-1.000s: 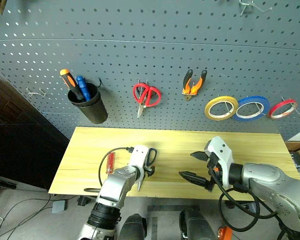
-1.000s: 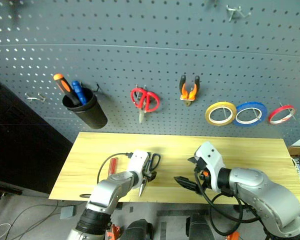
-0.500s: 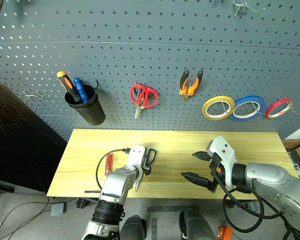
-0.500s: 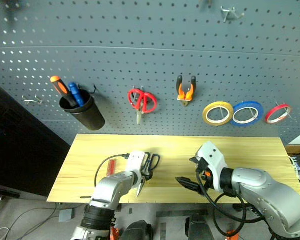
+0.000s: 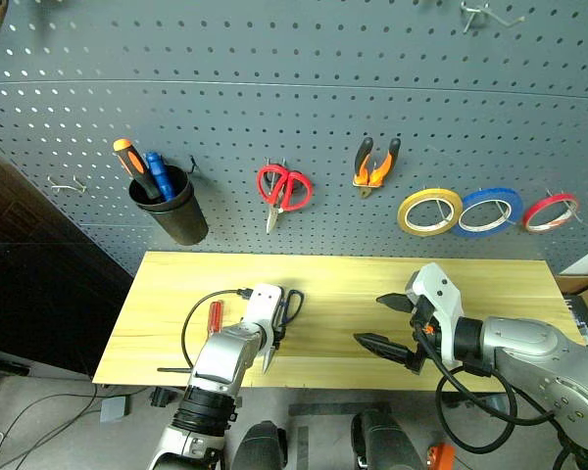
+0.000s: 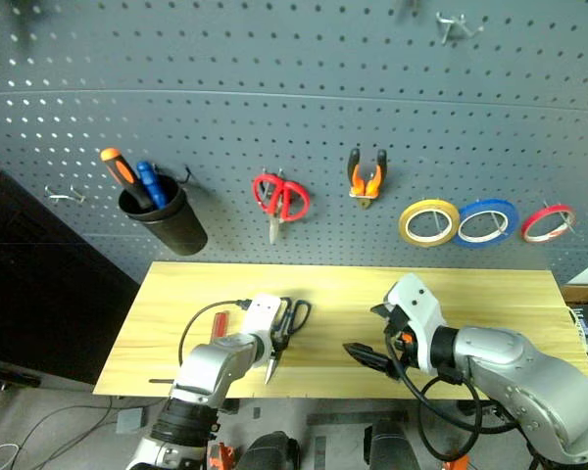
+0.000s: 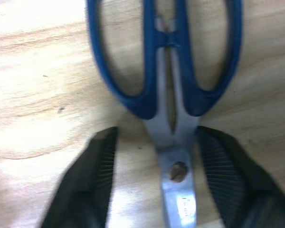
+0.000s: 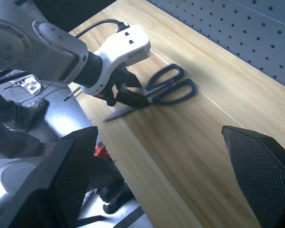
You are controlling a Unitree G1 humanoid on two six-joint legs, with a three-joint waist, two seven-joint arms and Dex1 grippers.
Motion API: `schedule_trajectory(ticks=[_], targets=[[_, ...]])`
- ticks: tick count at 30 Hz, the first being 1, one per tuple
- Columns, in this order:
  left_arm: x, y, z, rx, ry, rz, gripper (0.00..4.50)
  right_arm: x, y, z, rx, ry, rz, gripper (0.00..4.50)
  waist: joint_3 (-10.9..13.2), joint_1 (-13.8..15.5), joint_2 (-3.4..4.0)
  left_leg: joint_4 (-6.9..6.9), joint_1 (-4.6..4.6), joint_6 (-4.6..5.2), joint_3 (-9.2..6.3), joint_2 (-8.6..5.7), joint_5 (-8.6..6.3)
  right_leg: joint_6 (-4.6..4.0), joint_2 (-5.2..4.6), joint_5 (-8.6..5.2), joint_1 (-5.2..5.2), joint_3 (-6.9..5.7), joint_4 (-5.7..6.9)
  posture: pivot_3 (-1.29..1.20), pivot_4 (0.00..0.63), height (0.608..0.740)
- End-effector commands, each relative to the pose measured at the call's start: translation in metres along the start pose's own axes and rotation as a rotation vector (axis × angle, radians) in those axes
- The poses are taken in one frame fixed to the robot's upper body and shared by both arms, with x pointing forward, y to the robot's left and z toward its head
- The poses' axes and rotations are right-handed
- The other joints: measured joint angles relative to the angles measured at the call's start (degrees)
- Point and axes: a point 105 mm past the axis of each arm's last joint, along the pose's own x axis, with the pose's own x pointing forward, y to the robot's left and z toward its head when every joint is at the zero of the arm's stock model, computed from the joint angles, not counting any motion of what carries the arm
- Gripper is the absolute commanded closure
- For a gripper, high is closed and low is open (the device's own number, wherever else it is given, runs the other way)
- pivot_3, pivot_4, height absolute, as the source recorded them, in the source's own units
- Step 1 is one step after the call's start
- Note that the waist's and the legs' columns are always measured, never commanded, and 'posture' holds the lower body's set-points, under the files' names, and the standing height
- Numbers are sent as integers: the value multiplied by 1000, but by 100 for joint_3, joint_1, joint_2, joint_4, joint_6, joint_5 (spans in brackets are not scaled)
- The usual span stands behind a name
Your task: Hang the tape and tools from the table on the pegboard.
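I work the left gripper (image 7: 154,178) down over the blue scissors (image 5: 286,311), which lie flat on the table (image 5: 490,284) near its front edge. The jaws straddle the shank at the pivot, pads just beside the steel, not clamped. I should close squarely across the pivot so the blades stay shut and the handles stay free for a hook. The right gripper (image 5: 390,323) hangs released, well apart. The scissors' long axis runs front to back: handles toward the pegboard (image 5: 304,88), blade tip toward me.
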Motion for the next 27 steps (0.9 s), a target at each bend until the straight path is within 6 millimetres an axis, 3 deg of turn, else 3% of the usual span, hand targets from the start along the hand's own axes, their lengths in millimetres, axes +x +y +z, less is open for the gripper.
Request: schedule_trajectory(ticks=[1,2,9,15,21,27], targets=[[4,-6,-7,2,17,-56,3128,-2,2,9,-30,-36,-1,0,0,3,0,0,0,0,0,0,0,0,0,0,0,0,-1,-94,217,740],[4,-5,-6,8,13,-59,3381,-1,2,9,-31,-35,-2,0,0,4,0,0,-1,0,0,-1,0,0,-2,0,0,0,-2,-93,216,740],[3,-1,4,140,-88,-106,3448,-2,3,8,-37,-37,-15,0,0,-5,0,-3,-6,0,-5,1,0,0,-2,0,0,-6,-13,-95,214,740],[-18,9,18,265,-264,-164,3448,-9,-3,21,-89,-117,-95,0,1,-8,1,-8,-17,-1,-6,19,0,0,-2,0,-8,-8,-24,-97,211,740],[-50,18,28,363,-476,-193,3448,-16,-15,37,-143,-225,-210,0,1,-6,1,-15,-20,-4,-4,32,0,1,-7,1,-12,-6,-32,-87,201,740],[-104,23,52,548,-827,-145,3448,-20,-16,48,-192,-281,-229,0,1,-1,1,-15,-21,-2,-2,33,-1,1,-7,1,-12,-6,-33,-82,195,740]])
